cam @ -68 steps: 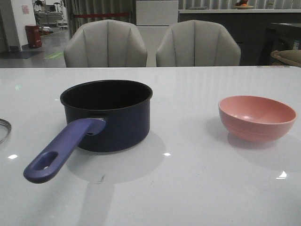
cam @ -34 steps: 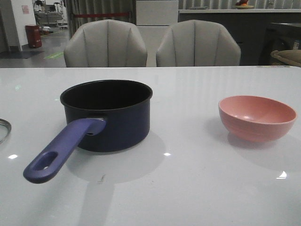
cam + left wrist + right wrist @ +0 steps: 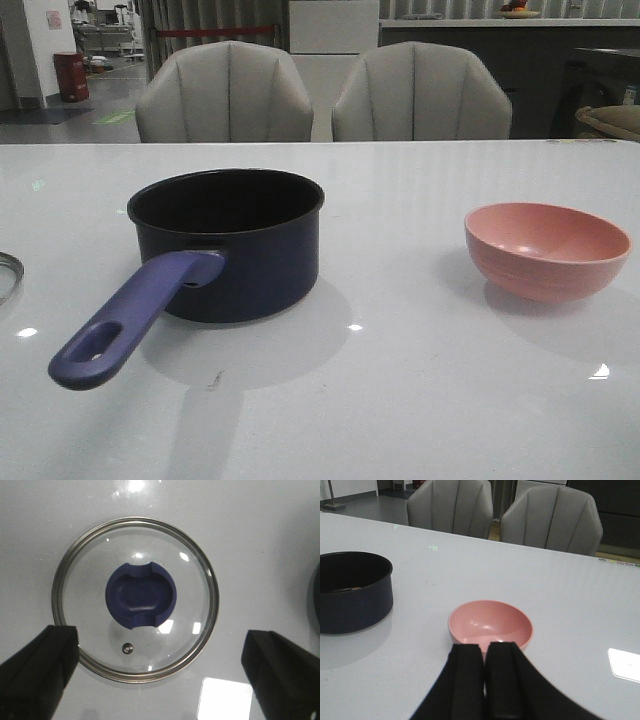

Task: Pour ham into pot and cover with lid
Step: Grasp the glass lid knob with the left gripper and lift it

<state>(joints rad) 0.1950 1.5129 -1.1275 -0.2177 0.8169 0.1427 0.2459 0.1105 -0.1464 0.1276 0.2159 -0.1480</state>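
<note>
The dark navy pot stands left of the table's middle, its blue-purple handle pointing toward the near left. Inside it, the right wrist view shows a dim orange-brown sliver that may be the ham. The glass lid lies flat on the table, blue knob up; only its rim shows in the front view, at the far left edge. My left gripper hovers over the lid, open wide, touching nothing. My right gripper is shut and empty, just short of the pink bowl.
The pink bowl sits empty at the right of the table. Two grey chairs stand beyond the far edge. Bright light reflections lie on the glossy white tabletop.
</note>
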